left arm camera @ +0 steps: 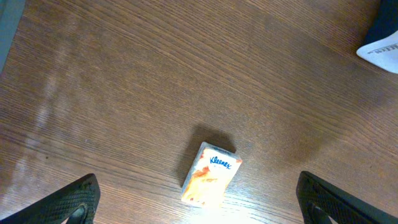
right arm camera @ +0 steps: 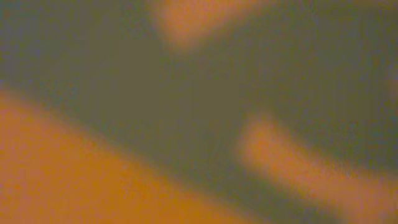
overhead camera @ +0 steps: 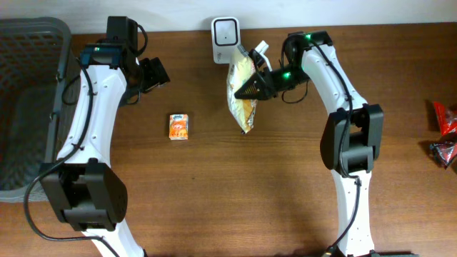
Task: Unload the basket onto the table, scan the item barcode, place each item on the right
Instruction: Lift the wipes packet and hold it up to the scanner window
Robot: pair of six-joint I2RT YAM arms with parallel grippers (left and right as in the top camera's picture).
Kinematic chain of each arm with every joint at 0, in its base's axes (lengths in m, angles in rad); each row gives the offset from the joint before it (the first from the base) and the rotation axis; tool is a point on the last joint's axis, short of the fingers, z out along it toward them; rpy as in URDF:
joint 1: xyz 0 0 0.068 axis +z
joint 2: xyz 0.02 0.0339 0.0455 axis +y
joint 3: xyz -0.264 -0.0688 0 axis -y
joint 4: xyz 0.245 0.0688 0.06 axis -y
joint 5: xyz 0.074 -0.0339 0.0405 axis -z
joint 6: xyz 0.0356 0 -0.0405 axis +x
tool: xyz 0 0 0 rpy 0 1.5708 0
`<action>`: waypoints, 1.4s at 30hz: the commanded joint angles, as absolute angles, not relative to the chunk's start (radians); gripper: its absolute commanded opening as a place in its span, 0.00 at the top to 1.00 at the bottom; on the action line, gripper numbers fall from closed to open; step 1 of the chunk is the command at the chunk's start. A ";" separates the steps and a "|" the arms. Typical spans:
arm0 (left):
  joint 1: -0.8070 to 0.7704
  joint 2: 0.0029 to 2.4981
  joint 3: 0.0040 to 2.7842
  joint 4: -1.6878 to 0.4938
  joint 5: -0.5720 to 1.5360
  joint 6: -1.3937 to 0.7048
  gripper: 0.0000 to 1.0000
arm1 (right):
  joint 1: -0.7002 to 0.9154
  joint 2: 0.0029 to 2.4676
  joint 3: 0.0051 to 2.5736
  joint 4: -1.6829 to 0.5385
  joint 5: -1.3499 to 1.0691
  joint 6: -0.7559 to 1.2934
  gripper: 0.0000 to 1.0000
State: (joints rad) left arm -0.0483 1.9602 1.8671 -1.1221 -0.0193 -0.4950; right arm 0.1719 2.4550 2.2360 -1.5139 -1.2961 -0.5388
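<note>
Brown wood-grain desk [left arm camera: 155, 81]. Small orange-white Kleenex tissue pack [left arm camera: 211, 174] lies flat at bottom centre, tilted. Left gripper [left arm camera: 202, 202] jaws spread wide, black tips at the bottom corners, not touching the pack. White-and-dark object [left arm camera: 380, 42] cut off top right.

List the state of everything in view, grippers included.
snack bag: gripped, held close to scanner
right gripper: shut on snack bag
left gripper: open, empty
Kleenex pack: lying flat, untouched
red packets: lying at right edge, untouched
</note>
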 commanded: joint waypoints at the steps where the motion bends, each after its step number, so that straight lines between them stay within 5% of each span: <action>1: -0.045 1.969 1.879 -1.123 -0.023 -0.504 0.01 | 0.178 2.460 2.257 -1.418 -1.320 -0.502 0.96; 4: -0.044 1.969 1.879 -1.123 -0.023 -0.504 0.01 | 0.227 2.458 2.274 -1.082 -0.549 0.097 0.96; 8: -0.044 1.969 1.879 -1.123 -0.023 -0.504 0.01 | 0.326 2.458 2.397 -0.879 0.080 0.193 0.96; 11: -0.044 1.969 1.879 -1.123 -0.023 -0.504 0.01 | 0.374 2.460 2.400 -0.684 0.269 0.192 0.96; 15: -0.044 1.969 1.879 -1.123 -0.023 -0.504 0.01 | 0.390 2.490 2.398 -0.572 0.247 0.211 0.96; 21: -0.044 1.969 1.879 -1.123 -0.023 -0.504 0.01 | 0.395 2.507 2.410 -0.807 0.111 0.263 0.96; 32: -0.044 1.969 1.879 -1.123 -0.023 -0.504 0.01 | 0.340 2.507 2.426 -0.783 -0.158 0.386 0.96; 37: -0.044 1.969 1.879 -1.124 -0.023 -0.504 0.01 | 0.295 2.507 2.426 -0.878 -0.473 0.636 0.96; 42: -0.046 1.969 1.879 -1.123 -0.023 -0.504 0.01 | 0.328 2.507 2.426 -0.942 -0.085 0.495 0.96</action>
